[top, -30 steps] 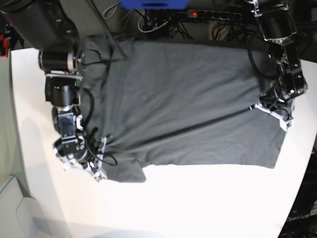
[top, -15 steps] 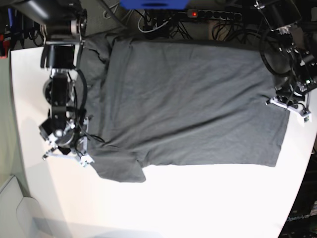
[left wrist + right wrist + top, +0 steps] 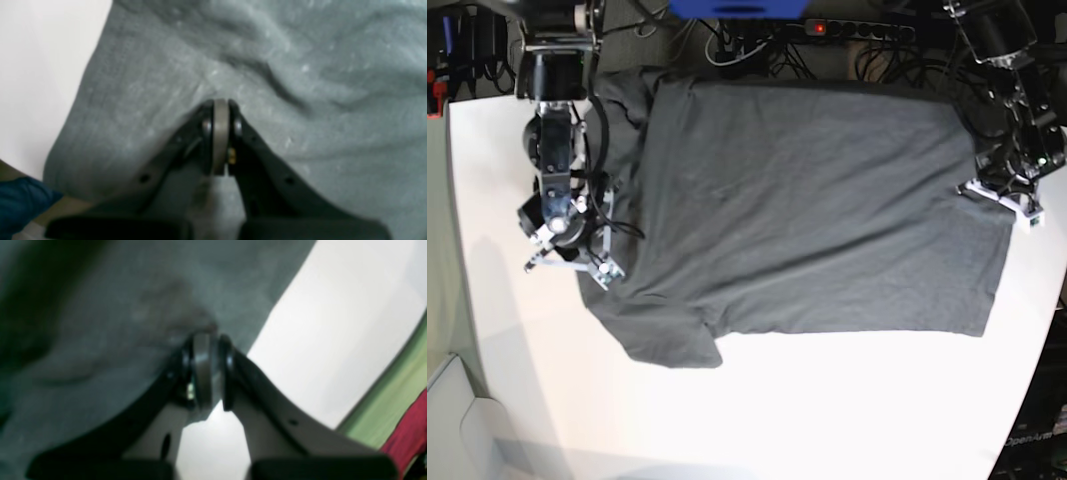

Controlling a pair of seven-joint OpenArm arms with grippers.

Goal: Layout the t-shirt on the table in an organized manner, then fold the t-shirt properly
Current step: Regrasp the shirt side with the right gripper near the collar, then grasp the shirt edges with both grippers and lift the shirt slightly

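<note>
Base view: both hands over t-shirt near its edges; bare table below

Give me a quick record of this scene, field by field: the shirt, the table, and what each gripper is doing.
garment: t-shirt, dark grey, spread mostly flat, lightly wrinkled
surface: table, white, bare along the near edge
visible sleeve: lies flat at the near corner on the right arm's side
left gripper: shut, over the shirt near its edge; any pinch of cloth is unclear
right gripper: nearly closed, at the cloth's edge beside bare table; hold unclear
fold: not yet begun
</note>
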